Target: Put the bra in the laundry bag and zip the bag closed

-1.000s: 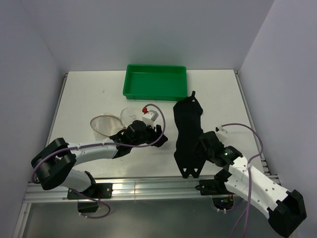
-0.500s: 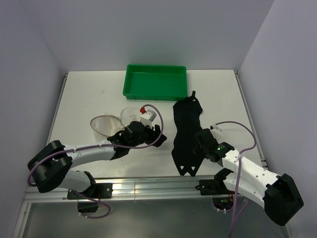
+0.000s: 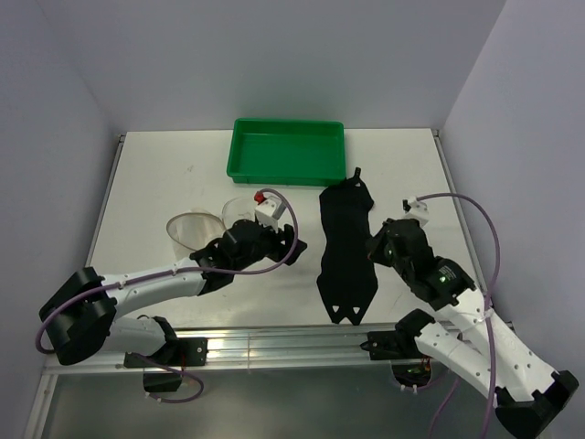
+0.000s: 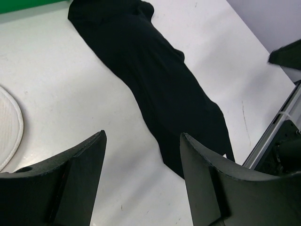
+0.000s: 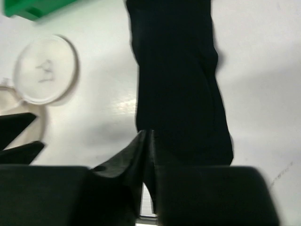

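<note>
The bra point(image 3: 345, 247) lies stretched out flat on the white table, running from the green tray's right corner toward the near edge. It also fills the left wrist view point(image 4: 155, 80) and the right wrist view point(image 5: 176, 80). The laundry bag point(image 3: 192, 233) lies left of centre, its round mesh top point(image 3: 240, 212) flipped open beside it. My left gripper point(image 3: 285, 243) hovers open between bag and bra, nothing between its fingers point(image 4: 142, 136). My right gripper point(image 3: 375, 245) sits at the bra's right edge, its jaws together point(image 5: 146, 134) above the fabric. No fabric shows lifted in them.
A green tray point(image 3: 288, 151) stands at the back centre of the table point(image 3: 155, 174), just beyond the bra's far end. The bag's round top point(image 5: 45, 69) shows white in the right wrist view. Walls close in on three sides.
My right gripper went from open to shut and moved from the bra's near end up along its right edge. My left gripper drifted slightly toward the far side.
</note>
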`<state>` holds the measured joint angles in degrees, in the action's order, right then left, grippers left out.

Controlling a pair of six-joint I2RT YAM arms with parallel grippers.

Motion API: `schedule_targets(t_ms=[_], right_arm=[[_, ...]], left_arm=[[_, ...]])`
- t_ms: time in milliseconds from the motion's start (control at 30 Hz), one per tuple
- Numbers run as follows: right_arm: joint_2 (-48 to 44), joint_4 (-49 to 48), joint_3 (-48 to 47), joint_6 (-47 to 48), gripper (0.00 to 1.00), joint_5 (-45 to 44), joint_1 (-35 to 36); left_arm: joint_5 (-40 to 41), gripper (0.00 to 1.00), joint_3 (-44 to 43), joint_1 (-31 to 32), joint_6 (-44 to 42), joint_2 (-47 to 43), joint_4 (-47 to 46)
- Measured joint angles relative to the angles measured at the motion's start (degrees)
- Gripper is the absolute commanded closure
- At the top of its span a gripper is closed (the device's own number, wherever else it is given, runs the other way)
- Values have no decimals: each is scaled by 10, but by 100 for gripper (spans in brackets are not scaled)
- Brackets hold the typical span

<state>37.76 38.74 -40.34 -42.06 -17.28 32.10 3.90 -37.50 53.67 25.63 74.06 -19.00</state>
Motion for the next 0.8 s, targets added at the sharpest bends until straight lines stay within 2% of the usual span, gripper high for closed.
schedule_targets(t_ms=[33, 100, 133, 200, 233, 367, 400, 433, 500, 567, 800], right_arm=[[6, 4, 4, 1, 67, -2, 0], [23, 13, 18, -4, 53, -4, 2], [29, 18, 27, -7, 36, -6, 2], [41, 19, 51, -21, 25, -8, 2], [41, 19, 61, -23, 24, -7, 1], [69, -10, 105, -43, 28, 0, -13], [83, -28, 119, -49, 32, 4, -18], [98, -44, 134, -55, 42, 11, -23], [134, -71, 162, -67, 46, 27, -35], [163, -87, 183, -76, 57, 30, -44], [207, -153, 177, -89, 53, 38, -56]], left_arm=[[0, 31, -2, 0, -1, 0, 0], [1, 31, -2, 0, -1, 0, 0], [3, 31, -2, 0, 0, 0, 1], [4, 31, -2, 0, 0, -1, 2], [5, 31, -2, 0, 0, -2, 3], [6, 31, -1, 0, 0, -15, 9], [6, 31, 0, 0, -1, -19, 9], [6, 31, 4, 1, -1, -24, 9], [7, 31, 12, 1, -4, -36, 9], [10, 31, 21, 1, -7, -45, 10], [11, 30, 34, 1, -10, -57, 11]])
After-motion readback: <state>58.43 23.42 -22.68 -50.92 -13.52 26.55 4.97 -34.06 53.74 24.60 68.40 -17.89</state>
